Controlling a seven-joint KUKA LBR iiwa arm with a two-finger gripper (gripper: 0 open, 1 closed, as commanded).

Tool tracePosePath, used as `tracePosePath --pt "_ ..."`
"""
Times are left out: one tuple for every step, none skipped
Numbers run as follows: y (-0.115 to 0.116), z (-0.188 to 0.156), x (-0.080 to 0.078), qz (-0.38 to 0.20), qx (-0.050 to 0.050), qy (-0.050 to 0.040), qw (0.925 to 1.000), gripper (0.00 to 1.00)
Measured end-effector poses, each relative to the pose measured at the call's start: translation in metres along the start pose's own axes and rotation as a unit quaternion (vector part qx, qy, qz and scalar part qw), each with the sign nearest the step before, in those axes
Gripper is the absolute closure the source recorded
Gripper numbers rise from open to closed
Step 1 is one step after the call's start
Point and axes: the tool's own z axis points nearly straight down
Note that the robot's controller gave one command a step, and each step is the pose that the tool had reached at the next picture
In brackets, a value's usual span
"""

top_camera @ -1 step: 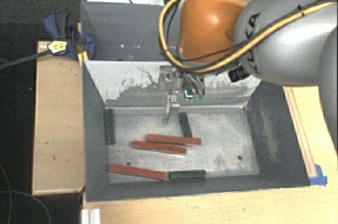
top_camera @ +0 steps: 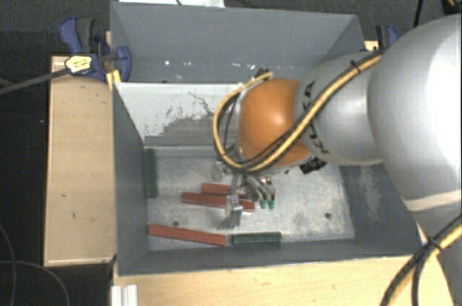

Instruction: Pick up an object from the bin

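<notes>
My gripper [top_camera: 234, 213] hangs low over the middle of the bin floor, under the arm's orange cover. Its tip is at the right end of two red-brown sticks [top_camera: 204, 195] that lie side by side, roughly left to right. I cannot see whether it touches them. A longer red-brown stick [top_camera: 186, 233] lies near the front wall, to the gripper's front left. A dark green bar [top_camera: 256, 239] lies just in front of the gripper along the front wall.
Another dark green bar [top_camera: 149, 172] lies against the bin's left wall. The arm and its orange cover with cables hide the back right part of the floor. Bare floor shows to the gripper's right.
</notes>
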Motion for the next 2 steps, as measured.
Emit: tracePosePath --pt "0.001 -0.004 -0.003 0.003 -0.001 -0.0047 1.0000 1.00" --pt "0.017 -0.156 -0.016 -0.003 -0.001 -0.0096 0.9999 1.00"
